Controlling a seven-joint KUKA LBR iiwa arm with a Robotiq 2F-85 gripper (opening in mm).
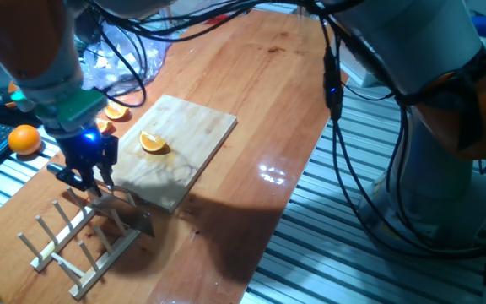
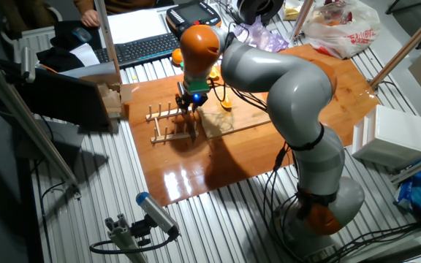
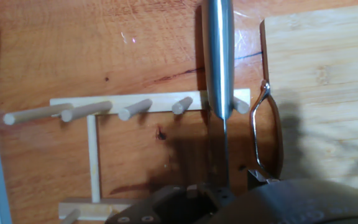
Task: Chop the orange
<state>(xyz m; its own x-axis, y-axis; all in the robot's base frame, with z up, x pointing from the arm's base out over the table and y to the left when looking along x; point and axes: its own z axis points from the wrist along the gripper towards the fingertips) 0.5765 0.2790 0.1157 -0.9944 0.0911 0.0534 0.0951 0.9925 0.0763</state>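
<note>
peg rack (image 1: 83, 241) crowds tool (image 1: 87, 173) (board (image 1: 175, 148) top open)

Other fixed view: grey-and-orange KUKA arm (image 2: 283, 80) bends over the reddish-brown wooden table (image 2: 269, 139). Its dark two-finger gripper (image 2: 188, 104) points down over the pale wooden dowel rack (image 2: 172, 124), at the left edge of the light wooden cutting board (image 2: 229, 120). Jaws are partly open. A small orange wedge (image 2: 226, 104) lies on the board just right of the gripper. Black keyboard (image 2: 139, 48) beyond the table.
</note>
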